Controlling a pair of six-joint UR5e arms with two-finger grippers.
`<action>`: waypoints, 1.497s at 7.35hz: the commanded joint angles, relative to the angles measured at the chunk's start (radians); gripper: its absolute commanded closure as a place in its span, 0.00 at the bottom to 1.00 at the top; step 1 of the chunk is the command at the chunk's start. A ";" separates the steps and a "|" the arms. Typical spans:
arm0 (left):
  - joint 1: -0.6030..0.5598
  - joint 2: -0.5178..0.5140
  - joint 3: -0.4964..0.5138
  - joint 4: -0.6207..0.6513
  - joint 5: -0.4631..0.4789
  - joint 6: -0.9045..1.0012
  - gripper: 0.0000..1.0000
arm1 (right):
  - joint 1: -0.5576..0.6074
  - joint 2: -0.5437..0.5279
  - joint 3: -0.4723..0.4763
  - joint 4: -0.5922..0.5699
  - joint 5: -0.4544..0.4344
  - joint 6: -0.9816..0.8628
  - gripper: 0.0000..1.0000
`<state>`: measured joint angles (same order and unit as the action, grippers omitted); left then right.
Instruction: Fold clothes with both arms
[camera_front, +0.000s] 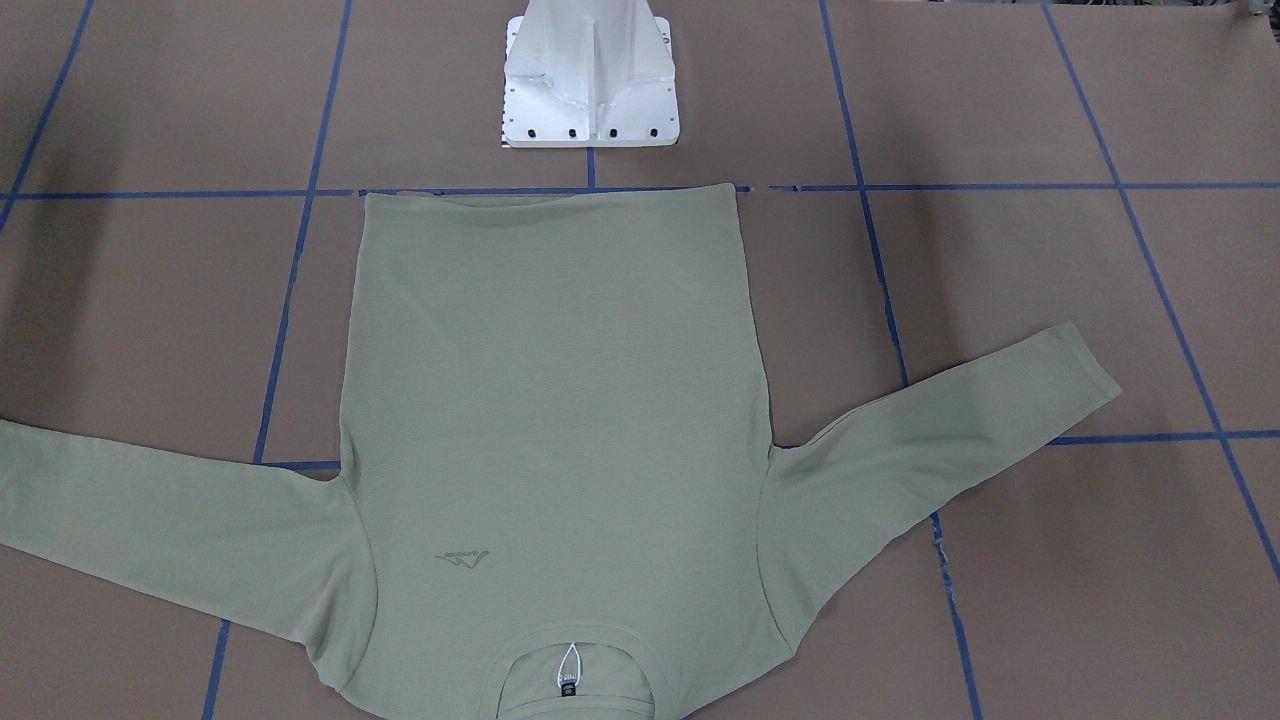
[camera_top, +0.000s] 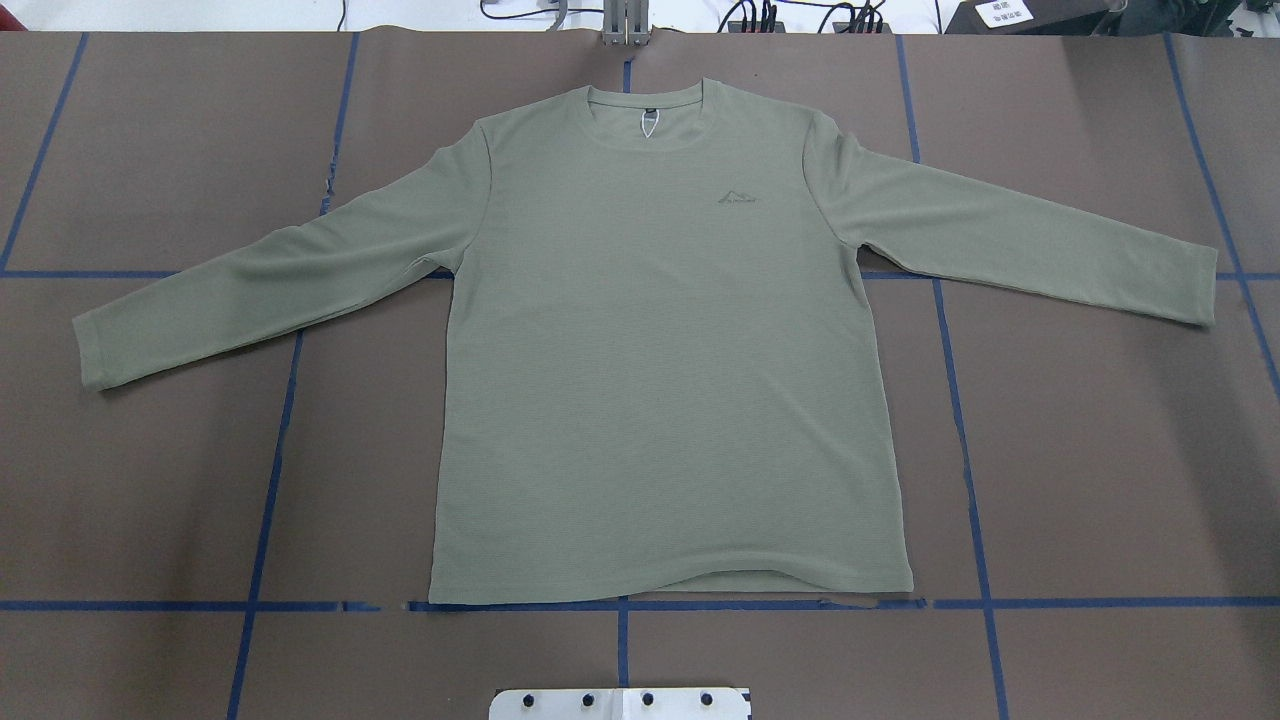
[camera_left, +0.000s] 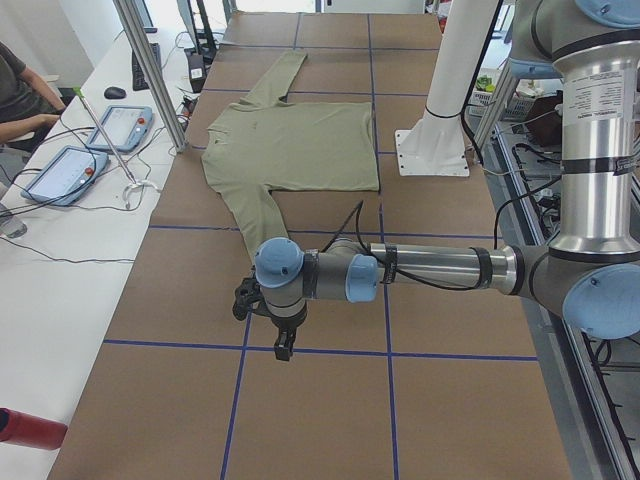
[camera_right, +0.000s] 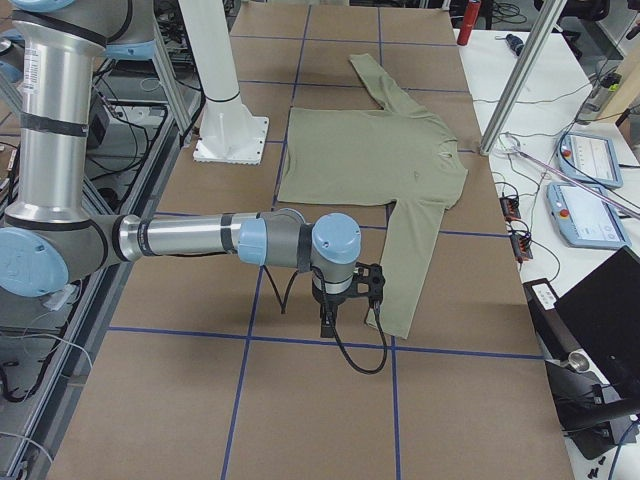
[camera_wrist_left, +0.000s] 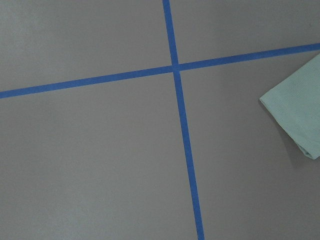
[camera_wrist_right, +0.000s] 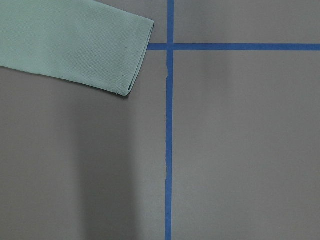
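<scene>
We held the left gripper (camera_left: 285, 343) and the right gripper (camera_right: 328, 322) above bare table (camera_top: 150, 450), and we could not tell whether either was spread or pressed together, since only the side views showed them. Nearest each lay a cuff of the shirt (camera_top: 660, 380), the left cuff (camera_wrist_left: 295, 115) and the right cuff (camera_wrist_right: 105, 50) both off to one side of their gripper, with the rest of the garment spread flat beyond. We judged that a straight descent from there could miss the cuff, or pinch only its top layer and drag the cloth crooked.
</scene>
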<state>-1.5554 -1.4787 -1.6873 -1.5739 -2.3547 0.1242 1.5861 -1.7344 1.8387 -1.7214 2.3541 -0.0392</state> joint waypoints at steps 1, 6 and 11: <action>0.000 -0.002 0.000 0.000 0.000 0.000 0.00 | 0.000 0.004 0.005 0.000 0.002 0.005 0.00; 0.000 -0.006 0.026 -0.269 -0.003 0.000 0.00 | -0.006 0.016 0.000 0.008 0.001 0.010 0.00; 0.018 -0.031 0.066 -0.362 -0.003 -0.125 0.00 | -0.086 0.101 -0.227 0.274 0.105 0.009 0.00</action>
<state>-1.5473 -1.5043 -1.6393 -1.9298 -2.3649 0.0847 1.5358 -1.6438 1.7007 -1.5880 2.4365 -0.0325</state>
